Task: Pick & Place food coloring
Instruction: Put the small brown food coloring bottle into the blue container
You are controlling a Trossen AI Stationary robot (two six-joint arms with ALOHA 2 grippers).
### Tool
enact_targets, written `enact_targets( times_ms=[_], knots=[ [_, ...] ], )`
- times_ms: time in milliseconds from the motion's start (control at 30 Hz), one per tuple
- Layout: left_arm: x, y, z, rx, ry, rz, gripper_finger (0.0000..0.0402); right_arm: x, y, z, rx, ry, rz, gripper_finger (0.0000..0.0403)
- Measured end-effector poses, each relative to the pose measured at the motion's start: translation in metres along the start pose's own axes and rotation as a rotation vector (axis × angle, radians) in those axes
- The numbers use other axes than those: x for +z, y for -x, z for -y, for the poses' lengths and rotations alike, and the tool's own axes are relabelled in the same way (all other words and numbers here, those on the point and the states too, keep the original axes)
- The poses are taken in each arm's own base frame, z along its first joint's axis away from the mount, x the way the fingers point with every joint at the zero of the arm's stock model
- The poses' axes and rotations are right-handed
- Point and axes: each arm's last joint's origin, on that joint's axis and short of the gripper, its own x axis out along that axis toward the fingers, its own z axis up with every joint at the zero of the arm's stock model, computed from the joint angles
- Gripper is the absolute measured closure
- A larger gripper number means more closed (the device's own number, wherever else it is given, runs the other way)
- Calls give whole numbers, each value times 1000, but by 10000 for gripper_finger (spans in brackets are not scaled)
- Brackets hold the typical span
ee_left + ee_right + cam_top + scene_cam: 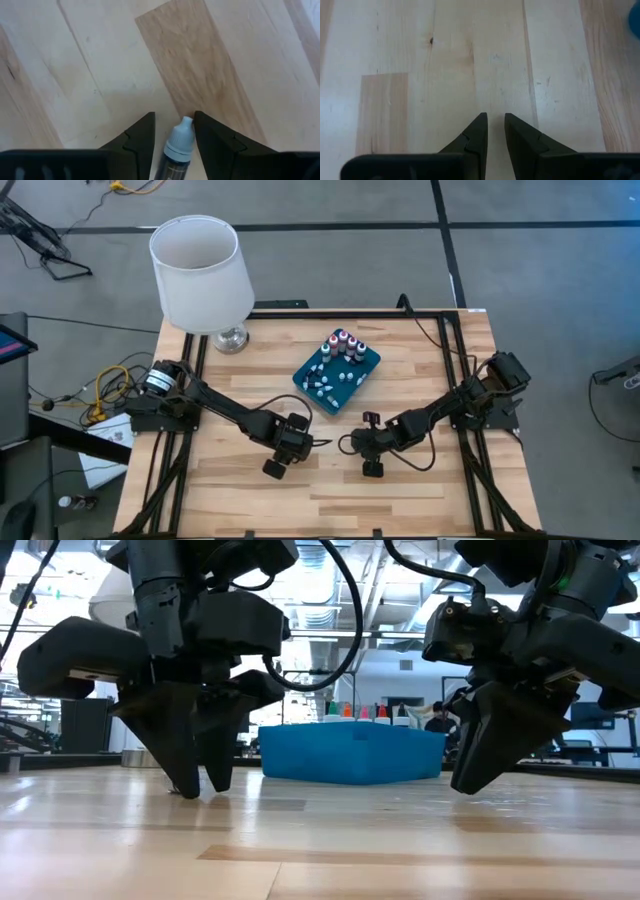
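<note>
A teal tray (312, 398) stands at the table's middle, toward the far edge. It holds several tiny food coloring bottles (343, 345), some upright at its far end, some lying flat. Their tops show above the tray's wall in the low view (365, 712). My left gripper (273, 468) is down at the table top, near and left of the tray, part open around one food coloring bottle (177, 147) with a pale blue cap. My right gripper (372, 468) is low over the bare table, near the tray's right side. Its fingers (495, 116) are almost together and empty. My left gripper has the small bottle between its two fingers, which stand on either side of the cap (181, 136) and the dark body behind it. The bottle lies along the fingers, its cap tip (186, 120) pointing out past the fingertips toward the table. The fingers slant down at the wood.
A white-shaded lamp (200, 275) on a silver base stands at the table's far left corner. Bare wood lies all along the near half of the table (320, 500). Cables run beside the right arm (345, 445).
</note>
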Motion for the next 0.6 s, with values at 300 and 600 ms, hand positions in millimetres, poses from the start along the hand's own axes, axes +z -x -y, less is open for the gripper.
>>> enact_targets(
  times_ms=[300,600],
  knots=[
    [-4,1,0,1,-6,-43,272,0,0,0,1,0,0,344],
    [-5,1,0,2,-6,-54,273,0,0,0,1,0,-1,344]
  ],
)
